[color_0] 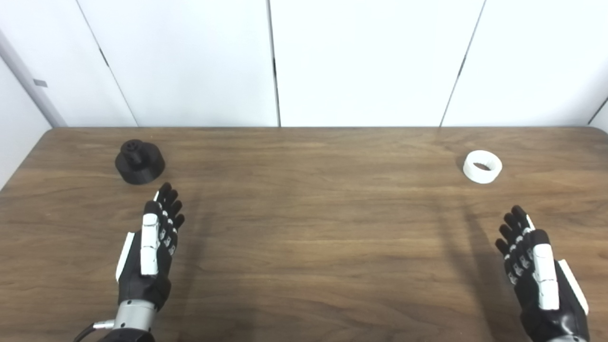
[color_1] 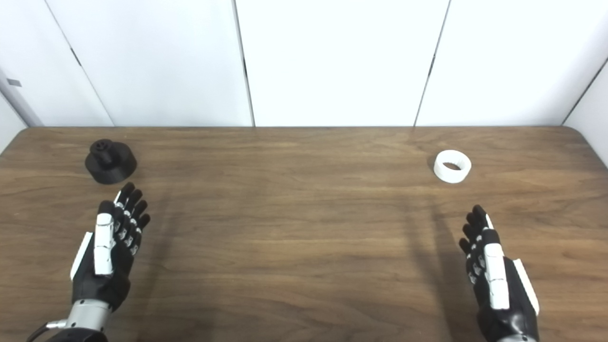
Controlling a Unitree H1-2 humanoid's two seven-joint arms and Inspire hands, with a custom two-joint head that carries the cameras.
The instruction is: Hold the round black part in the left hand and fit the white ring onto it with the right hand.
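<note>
**Two hands empty, parts still apart on the table**

Two parts sit at opp. ends of the wooden table (color_0: 304, 247), each on the side of the hand meant to take it. Far left: round black part (color_0: 139, 162), flat base down, small knob pointing up, so the fitting side already faces where the ring would come on. Just in front of it, near but not touching, the left hand (color_0: 153, 247) hangs w/ fingers straight and spread a little, holding nothing; fingertips aim at the part, which reads as lined up for a reach. Middle of the table is bare wood. Far right: white ring (color_0: 482, 166) lies flat, hole up, well apart from the black part. Right hand (color_0: 536, 266) sits nearer the robot than the ring, also extended and empty, clearly short of it. Judgement: task not yet started; first step prob. left hand closing round the black base.
</note>
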